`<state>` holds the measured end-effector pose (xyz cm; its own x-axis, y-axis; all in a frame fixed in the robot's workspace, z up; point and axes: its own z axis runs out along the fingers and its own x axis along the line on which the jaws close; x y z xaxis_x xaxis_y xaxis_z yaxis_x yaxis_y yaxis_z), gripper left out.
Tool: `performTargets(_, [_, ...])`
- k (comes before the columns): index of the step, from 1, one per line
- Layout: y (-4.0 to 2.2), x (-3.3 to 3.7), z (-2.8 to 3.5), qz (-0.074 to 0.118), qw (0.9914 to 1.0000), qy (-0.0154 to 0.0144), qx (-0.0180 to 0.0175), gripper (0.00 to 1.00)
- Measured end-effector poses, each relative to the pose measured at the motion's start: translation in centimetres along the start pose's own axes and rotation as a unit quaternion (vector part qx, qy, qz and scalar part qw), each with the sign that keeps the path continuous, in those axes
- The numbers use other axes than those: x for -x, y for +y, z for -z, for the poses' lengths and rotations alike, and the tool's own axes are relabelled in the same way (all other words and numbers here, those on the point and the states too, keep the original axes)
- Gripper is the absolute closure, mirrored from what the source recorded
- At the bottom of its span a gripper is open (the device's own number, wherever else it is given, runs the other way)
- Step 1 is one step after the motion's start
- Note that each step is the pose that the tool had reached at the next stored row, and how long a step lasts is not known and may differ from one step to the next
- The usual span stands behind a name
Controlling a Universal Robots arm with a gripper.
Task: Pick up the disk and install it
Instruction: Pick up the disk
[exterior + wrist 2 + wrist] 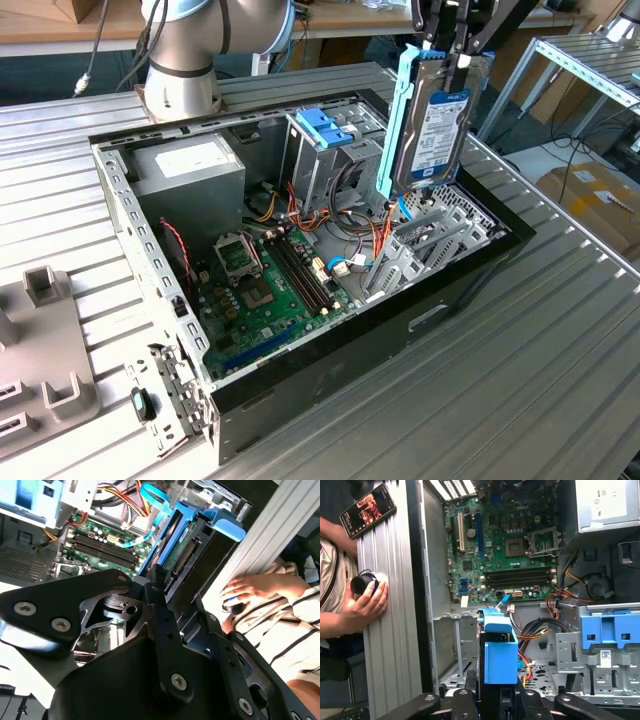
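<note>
the disk [432, 118] is held clamped at its upper end by the gripper [447, 50], whose fingers are closed on it. it is hung over the front bay of the case [400, 320], just beside the drive cage [325, 165] on the exterior view's right, with most of its length higher than the cage's top. whether its lower end is below the case's rim cannot be told.

its long axis is stood nearly upright, slightly tilted, so the gripper lies directly above it and the free short end is pointed down into the case. the light blue carrier rail is turned toward the drive cage. the white label is faced away from the cage, toward the exterior camera.

below the disk's lower end, beside the foot of the drive cage, grey sheet metal of the bay is seen. orange and blue cables [383, 232] are bunched between the cage and that metal, and they are judged the nearest snag. the blue bracket [322, 125] on top of the drive cage is near the rail, but a gap is seen between them.

on the side away from the drive cage the case's black wall is close, so sideways room is judged narrow. beyond that wall a person's hand [362, 605] is rested on a small round knob, well apart from the disk.
</note>
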<state>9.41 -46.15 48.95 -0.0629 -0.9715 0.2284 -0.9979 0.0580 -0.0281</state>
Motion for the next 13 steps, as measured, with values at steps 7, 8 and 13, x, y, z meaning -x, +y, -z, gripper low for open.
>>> performTargets(7, [-0.07, -0.95, -0.25, -0.001, 0.99982, -0.0187, 0.0013, 0.65])
performTargets(8, [-0.11, -1.39, -0.36, -0.001, 0.99976, -0.0219, 0.0015, 0.65])
performTargets(13, [-0.27, -3.42, -0.85, -0.002, 0.99970, -0.0243, 0.0019, 0.65])
